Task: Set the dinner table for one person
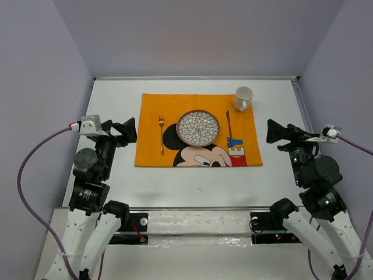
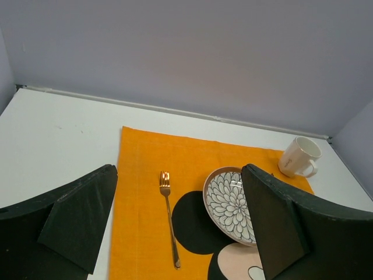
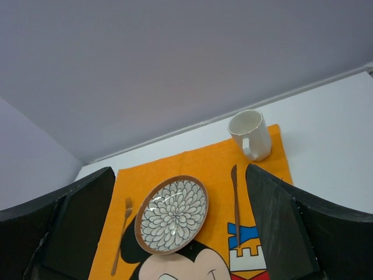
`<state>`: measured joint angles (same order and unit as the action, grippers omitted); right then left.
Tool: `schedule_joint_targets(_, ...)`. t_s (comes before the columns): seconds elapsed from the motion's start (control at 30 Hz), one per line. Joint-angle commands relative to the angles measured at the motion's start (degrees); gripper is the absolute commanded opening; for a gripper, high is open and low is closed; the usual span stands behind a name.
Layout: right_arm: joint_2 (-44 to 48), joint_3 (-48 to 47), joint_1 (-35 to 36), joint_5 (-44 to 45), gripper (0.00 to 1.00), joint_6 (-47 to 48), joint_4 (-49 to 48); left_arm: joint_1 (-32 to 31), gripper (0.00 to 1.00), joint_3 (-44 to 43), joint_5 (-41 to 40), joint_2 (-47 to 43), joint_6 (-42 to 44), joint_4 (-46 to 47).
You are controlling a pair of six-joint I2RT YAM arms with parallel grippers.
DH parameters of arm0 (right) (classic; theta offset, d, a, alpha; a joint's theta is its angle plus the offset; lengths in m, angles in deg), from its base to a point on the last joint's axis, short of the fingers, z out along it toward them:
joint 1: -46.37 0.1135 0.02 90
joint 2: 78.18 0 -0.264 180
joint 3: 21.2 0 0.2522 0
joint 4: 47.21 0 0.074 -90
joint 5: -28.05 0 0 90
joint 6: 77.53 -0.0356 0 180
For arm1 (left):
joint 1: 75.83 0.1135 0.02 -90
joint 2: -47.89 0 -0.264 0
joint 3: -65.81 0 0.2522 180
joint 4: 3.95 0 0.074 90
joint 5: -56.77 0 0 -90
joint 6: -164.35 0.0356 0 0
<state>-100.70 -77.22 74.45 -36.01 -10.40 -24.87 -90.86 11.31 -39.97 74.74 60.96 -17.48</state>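
Note:
On the white dinner table (image 1: pixel 192 181) lies an orange Mickey Mouse mat (image 1: pixel 151 105). A flower-patterned plate (image 1: pixel 198 128) rests at the mat's middle, also visible in the wrist views as plate (image 2: pixel 227 201) and plate (image 3: pixel 172 213). A gold fork (image 1: pixel 161 134) lies left of it and a knife (image 1: pixel 228 125) right of it. A white mug (image 1: pixel 243 98) stands on the mat's far right corner. My left gripper (image 1: pixel 129 130) hangs open left of the mat, empty. My right gripper (image 1: pixel 273 132) is open right of the mat, holding nothing.
Grey walls close in the table on three sides. A metal rail (image 1: pixel 198 77) runs along the far edge. Purple cables (image 1: pixel 26 169) loop beside both arms. The arm bases sit on a foil-covered strip (image 1: pixel 198 221) at the near edge.

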Motion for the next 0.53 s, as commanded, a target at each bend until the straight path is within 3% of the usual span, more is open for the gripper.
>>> schedule_joint_targets(0.0,4.6,-2.2,-0.3,0.3,1.00,1.7,-1.7,0.6,0.99,1.2,2.7,-0.6,0.4,4.2)
schedule_joint_targets(0.5,7.8,-1.6,-0.3,4.2,1.00,2.7,2.0,0.6,0.99,2.7,4.7,-4.6,1.3,6.2)
